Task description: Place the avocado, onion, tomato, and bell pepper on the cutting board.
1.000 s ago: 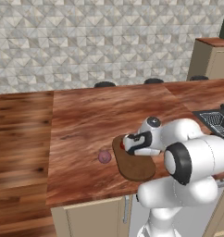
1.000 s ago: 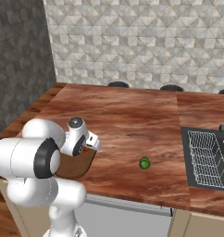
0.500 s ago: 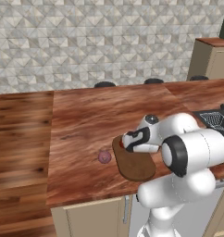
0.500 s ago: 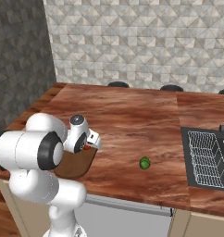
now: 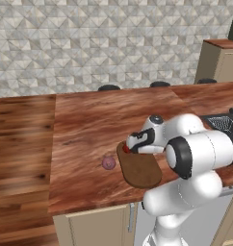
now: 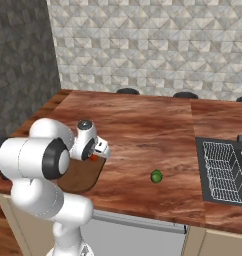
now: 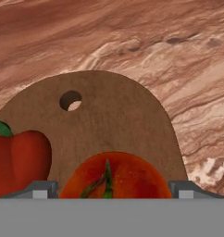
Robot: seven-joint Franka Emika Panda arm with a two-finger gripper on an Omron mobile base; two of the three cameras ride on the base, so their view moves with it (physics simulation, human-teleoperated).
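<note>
1. Tomato (image 7: 115, 176) now down on the cutting board (image 7: 114, 115), near the rounded end with the hanging hole; half a second back, gripped and hovering over that same end.
2. Jaws sprung wider within the last moment: fingertips (image 7: 40, 189) standing apart, one on each side of the tomato, with a thin gap visible between pad and skin. Looks released, not clamped.
3. Gripper (image 5: 130, 145) low over the board's far end in the left base view, a speck of red just beneath it.
4. Bell pepper (image 7: 19, 162) just beside the tomato on the board, toward the board's long edge, green stalk up, outside the fingers.
5. Meaning for the task: two of four apparently delivered, tomato and pepper.
6. Onion (image 5: 108, 163) off the board, on the counter (image 5: 89, 125) just beside the board's long edge.
7. Avocado (image 6: 156, 176) well apart from the board, toward the counter's front edge, between board and sink (image 6: 225, 170).
8. Likely next: straight lift clear of the tomato without nudging it into a roll, then over to the onion or avocado.
</note>
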